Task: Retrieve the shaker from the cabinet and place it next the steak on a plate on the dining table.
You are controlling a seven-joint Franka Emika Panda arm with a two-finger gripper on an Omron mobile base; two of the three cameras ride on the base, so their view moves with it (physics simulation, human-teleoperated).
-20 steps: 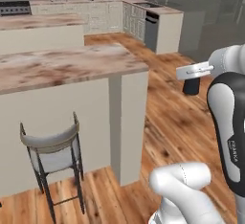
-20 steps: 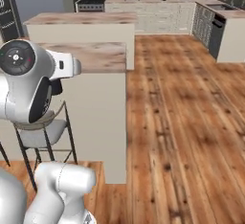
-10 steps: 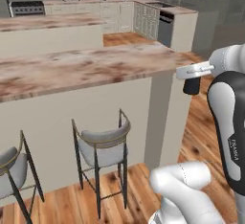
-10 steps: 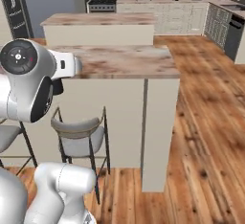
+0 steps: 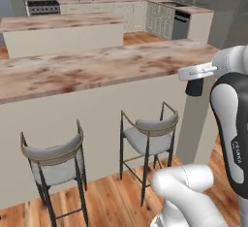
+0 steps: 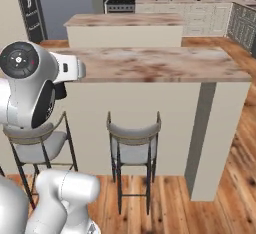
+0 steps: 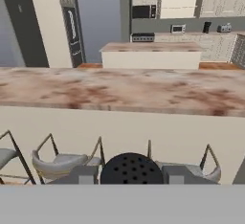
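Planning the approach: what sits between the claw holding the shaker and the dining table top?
Three bar stools stand under the dining table edge, past the shaker in the claw, in the hand view.

Ahead of my gripper (image 7: 131,174), I see the dining table (image 7: 143,91), a long marbled brown-and-beige top on a plain beige front. Grey-seated stools (image 5: 147,136) stand against that front on the wood floor (image 6: 175,203).

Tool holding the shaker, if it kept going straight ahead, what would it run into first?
Probably the dining table: the tool, shut on the shaker, faces its beige front just under the marbled top. Depth is unclear.
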